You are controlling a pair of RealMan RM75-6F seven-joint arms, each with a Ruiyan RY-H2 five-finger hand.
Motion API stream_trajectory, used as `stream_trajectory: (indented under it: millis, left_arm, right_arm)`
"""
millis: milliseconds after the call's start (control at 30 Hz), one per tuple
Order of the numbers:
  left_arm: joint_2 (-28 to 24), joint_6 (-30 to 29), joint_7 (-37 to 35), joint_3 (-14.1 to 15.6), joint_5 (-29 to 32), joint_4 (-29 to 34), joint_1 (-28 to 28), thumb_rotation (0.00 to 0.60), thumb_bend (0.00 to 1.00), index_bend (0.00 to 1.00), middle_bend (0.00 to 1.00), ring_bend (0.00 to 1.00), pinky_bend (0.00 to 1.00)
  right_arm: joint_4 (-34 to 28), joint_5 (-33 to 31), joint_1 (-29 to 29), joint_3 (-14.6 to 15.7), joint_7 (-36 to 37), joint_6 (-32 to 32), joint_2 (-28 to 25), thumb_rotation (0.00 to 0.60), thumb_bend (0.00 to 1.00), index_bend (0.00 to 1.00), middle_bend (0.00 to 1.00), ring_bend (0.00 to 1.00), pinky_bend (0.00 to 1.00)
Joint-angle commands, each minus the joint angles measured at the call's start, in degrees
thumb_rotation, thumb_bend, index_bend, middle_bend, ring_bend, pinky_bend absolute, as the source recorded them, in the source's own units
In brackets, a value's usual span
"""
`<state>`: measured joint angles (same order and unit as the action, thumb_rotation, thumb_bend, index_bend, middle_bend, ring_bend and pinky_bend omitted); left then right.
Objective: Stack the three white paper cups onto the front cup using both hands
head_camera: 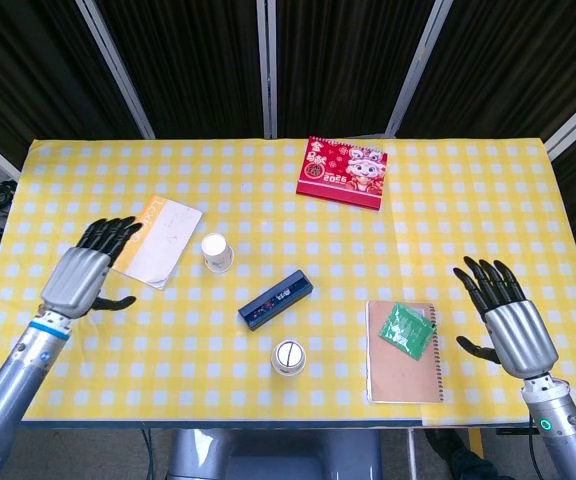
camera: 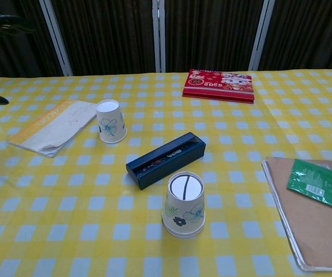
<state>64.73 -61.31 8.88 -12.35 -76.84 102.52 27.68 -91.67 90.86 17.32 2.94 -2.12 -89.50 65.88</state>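
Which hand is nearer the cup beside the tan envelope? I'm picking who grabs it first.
Left. The left hand hovers open over the envelope's orange edge, across the envelope from that cup; the right hand hovers across the table past the notebook.

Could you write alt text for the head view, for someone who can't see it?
Two open robot hands, left hand and right hand, hover over a yellow checked table holding two upside-down paper cups, a blue box, books.
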Motion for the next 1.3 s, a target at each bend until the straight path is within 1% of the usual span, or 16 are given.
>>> stream_trajectory:
  millis: [33, 133, 200, 300, 400, 467, 533, 567, 633, 733, 833, 933, 1000, 1100, 1167, 1300]
  left_arm:
    - [4.4, 6.4, 4.2, -2.5, 2.4, -3.9, 6.5, 0.6, 0.0, 0.0, 0.0, 0.0, 0.0]
    - [9.2, 12.5, 8.1, -3.7, 7.5, -9.3, 12.6, 0.6, 0.04, 0.0, 0.0, 0.0, 0.0]
    - [11.9, 15.1, 11.2, -4.0, 11.5, -12.3, 15.7, 0.6, 0.05, 0.0, 0.0, 0.0, 0.0]
    - [16.3, 17.7, 13.4, -4.2, 16.3, -17.1, 19.5, 0.6, 0.07, 0.0, 0.0, 0.0, 0.02]
    - [20.7, 18.8, 13.1, -4.0, 17.6, -23.1, 22.1, 0.6, 0.07, 0.0, 0.0, 0.02, 0.05]
    - [22.9, 19.5, 12.6, -3.7, 17.9, -26.7, 23.3, 0.6, 0.11, 0.02, 0.0, 0.04, 0.1]
    - [24.9, 20.3, 11.6, -3.7, 18.2, -30.0, 24.4, 0.6, 0.18, 0.04, 0.02, 0.09, 0.16]
    - [26.0, 21.0, 10.7, -3.8, 18.5, -31.8, 25.0, 0.6, 0.19, 0.05, 0.03, 0.1, 0.18]
    - [27.5, 22.0, 9.2, -4.0, 18.9, -34.0, 25.9, 0.6, 0.23, 0.08, 0.05, 0.14, 0.23]
    - [29.1, 23.0, 8.5, -3.5, 18.5, -37.3, 27.2, 0.6, 0.24, 0.11, 0.1, 0.17, 0.25]
    - [30.1, 24.0, 8.8, -3.5, 20.2, -39.3, 28.3, 0.6, 0.24, 0.15, 0.16, 0.22, 0.3]
    - [30.4, 24.7, 9.6, -3.5, 22.3, -40.2, 29.2, 0.6, 0.25, 0.28, 0.23, 0.28, 0.37]
    - [30.3, 24.8, 10.2, -3.2, 23.2, -40.3, 29.6, 0.6, 0.24, 0.32, 0.27, 0.32, 0.42]
    - [30.0, 24.6, 10.8, -3.0, 23.8, -40.1, 29.7, 0.6, 0.24, 0.36, 0.3, 0.35, 0.5]
    - [29.6, 23.9, 11.5, -2.7, 24.3, -39.8, 29.7, 0.6, 0.24, 0.37, 0.31, 0.37, 0.53]
    - [28.6, 22.6, 12.9, -2.0, 26.1, -38.6, 29.4, 0.6, 0.27, 0.44, 0.38, 0.44, 0.6]
  right_arm:
    - [-1.2, -1.0, -1.1, -0.3, -0.7, -0.2, 0.8, 0.6, 0.0, 0.0, 0.0, 0.0, 0.0]
    - [-1.1, -0.3, -1.3, -1.0, -1.0, -0.4, 0.4, 0.6, 0.0, 0.0, 0.0, 0.0, 0.0]
    - [-0.9, 0.0, -1.7, -1.2, -0.3, -0.4, 0.1, 0.6, 0.0, 0.01, 0.0, 0.0, 0.0]
    - [-0.3, 0.2, -2.1, -1.8, 0.5, -0.5, -0.2, 0.6, 0.0, 0.02, 0.0, 0.0, 0.0]
    - [0.6, 0.6, -2.3, -2.6, 1.9, -0.8, 0.1, 0.6, 0.0, 0.04, 0.0, 0.0, 0.0]
    - [1.1, 0.6, -2.4, -2.9, 2.0, -0.6, 0.3, 0.6, 0.0, 0.04, 0.0, 0.0, 0.0]
    - [1.3, 0.6, -2.5, -3.2, 2.4, -0.3, 0.3, 0.6, 0.0, 0.04, 0.0, 0.0, 0.0]
    - [1.4, 0.6, -2.5, -3.5, 2.8, -0.2, 0.3, 0.6, 0.0, 0.04, 0.0, 0.0, 0.0]
    - [1.6, 0.6, -2.5, -3.8, 3.7, 0.0, 0.3, 0.6, 0.0, 0.05, 0.0, 0.0, 0.0]
    - [2.4, 0.4, -2.5, -4.2, 5.1, 0.7, 0.5, 0.6, 0.0, 0.05, 0.0, 0.0, 0.0]
    - [2.9, 0.3, -2.5, -4.6, 5.7, 1.3, 0.7, 0.6, 0.0, 0.05, 0.0, 0.0, 0.0]
    - [3.1, 0.2, -2.5, -4.9, 6.4, 1.7, 0.7, 0.6, 0.0, 0.05, 0.0, 0.0, 0.0]
    - [3.1, 0.2, -2.6, -5.2, 6.5, 1.8, 0.7, 0.6, 0.0, 0.05, 0.0, 0.0, 0.0]
    - [3.1, 0.2, -2.7, -5.5, 6.6, 1.6, 0.6, 0.6, 0.0, 0.05, 0.0, 0.0, 0.0]
    - [3.0, 0.4, -2.9, -5.6, 6.6, 1.4, 0.6, 0.6, 0.0, 0.05, 0.0, 0.0, 0.0]
    - [2.8, 0.8, -3.2, -5.8, 6.5, 1.2, 0.5, 0.6, 0.0, 0.05, 0.0, 0.0, 0.0]
